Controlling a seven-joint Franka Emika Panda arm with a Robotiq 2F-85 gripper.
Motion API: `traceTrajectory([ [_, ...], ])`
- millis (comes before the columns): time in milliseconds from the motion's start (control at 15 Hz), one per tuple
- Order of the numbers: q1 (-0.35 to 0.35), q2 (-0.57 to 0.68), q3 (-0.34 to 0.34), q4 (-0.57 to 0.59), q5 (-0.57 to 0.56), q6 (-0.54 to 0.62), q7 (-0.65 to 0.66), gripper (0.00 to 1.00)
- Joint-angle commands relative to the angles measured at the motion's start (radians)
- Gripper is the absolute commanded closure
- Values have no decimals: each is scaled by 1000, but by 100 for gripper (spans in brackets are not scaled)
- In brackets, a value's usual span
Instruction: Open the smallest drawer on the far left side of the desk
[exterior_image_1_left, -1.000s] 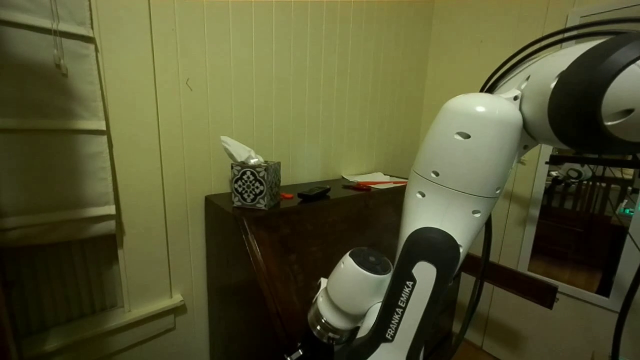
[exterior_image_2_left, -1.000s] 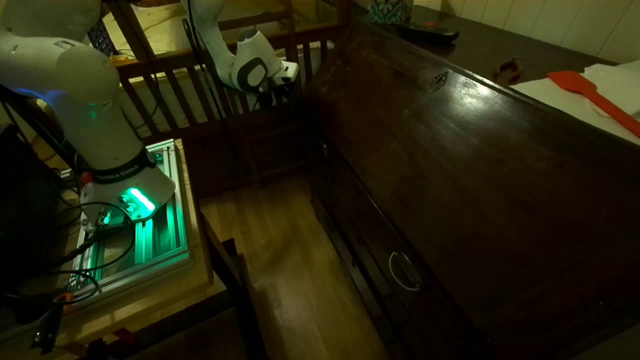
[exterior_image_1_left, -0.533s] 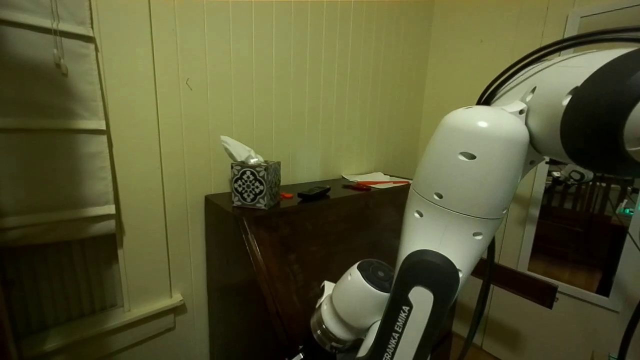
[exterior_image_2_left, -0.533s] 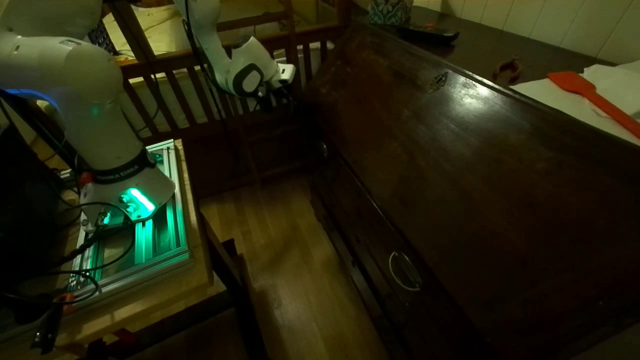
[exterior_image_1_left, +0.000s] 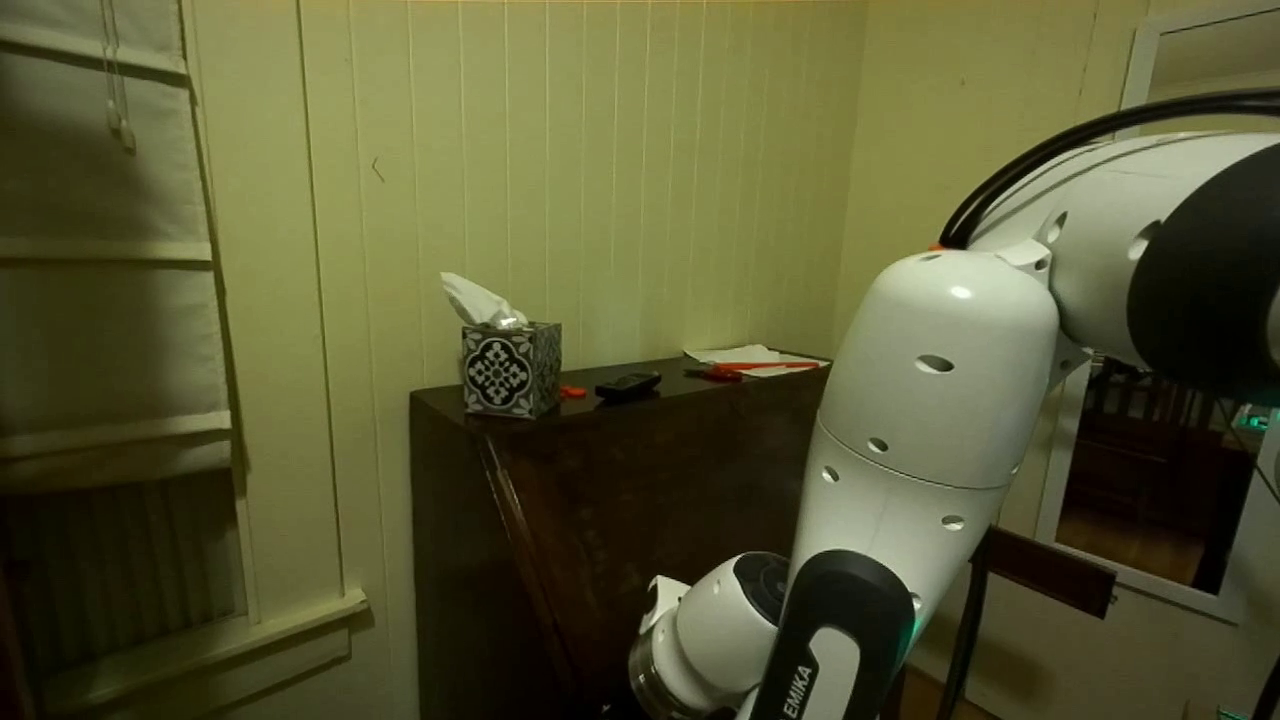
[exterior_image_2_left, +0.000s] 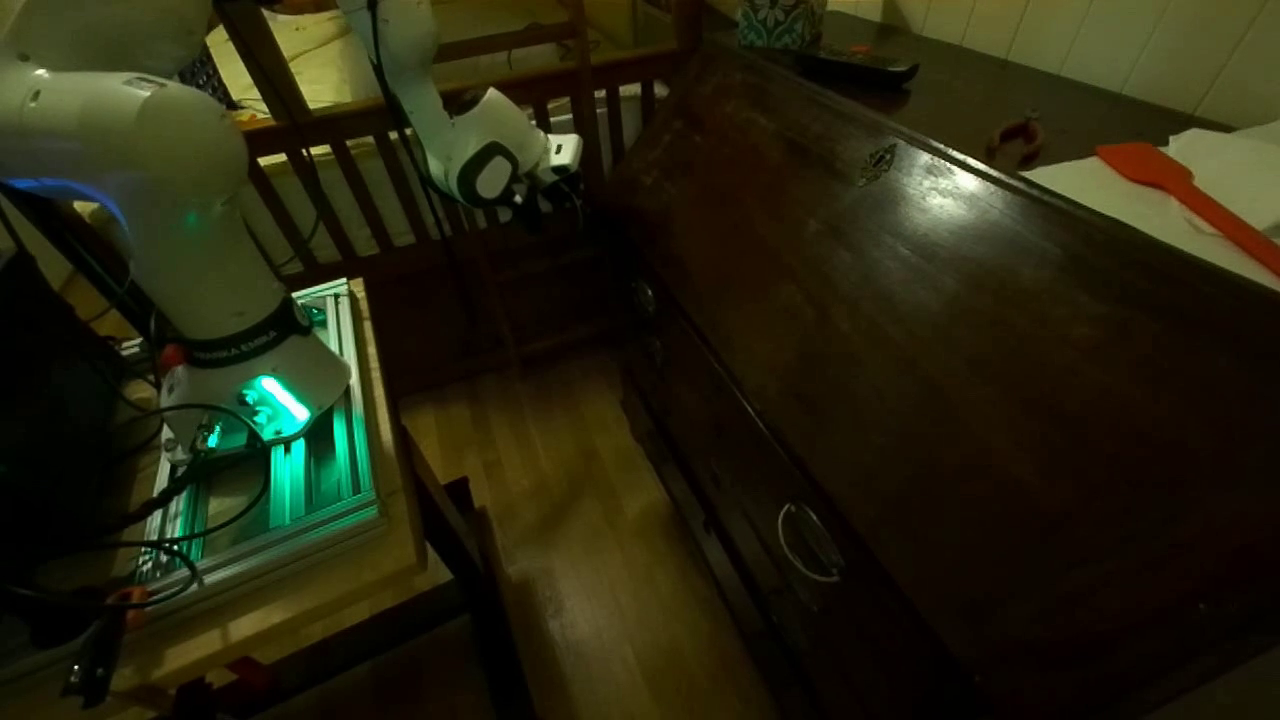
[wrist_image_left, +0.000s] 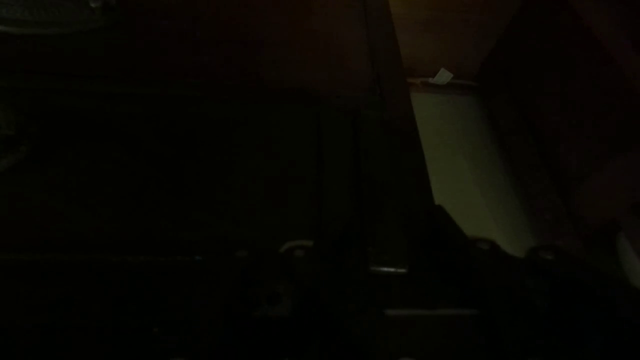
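My claw (exterior_image_2_left: 560, 208) is by the left end of the desk (exterior_image_2_left: 950, 400); reach is desk-side and down.
In an exterior view: my wrist (exterior_image_1_left: 715, 625) stands before the dark wood sloping panel (exterior_image_1_left: 640, 490); claw not made out there. In an exterior view: oval metal pull (exterior_image_2_left: 645, 297) is desk-side of the claw, seemingly lower, looks apart; long axis of the desk front runs from there to a ring pull (exterior_image_2_left: 811, 542), well off the claw. Edges of the smallest drawer lost in the dark; I judge it near that oval pull, unopened. Wrist view: near black; curved pull with patterned plate (wrist_image_left: 52, 16) up-left of the claw, pale strip (wrist_image_left: 470, 170) up-right. The claw's fingers look apart; can't tell if it is wide or narrow.
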Motion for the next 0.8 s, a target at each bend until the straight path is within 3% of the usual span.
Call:
traceTrajectory([
  [0,6,51,-6,60,69,42,-59,87],
  [133,11,53,-6,58,89,45,-76,97],
  [267,11,47,2,52,98,42,-82,94],
  [733,-87,-62,154,-30,91,-67,-21,94],
])
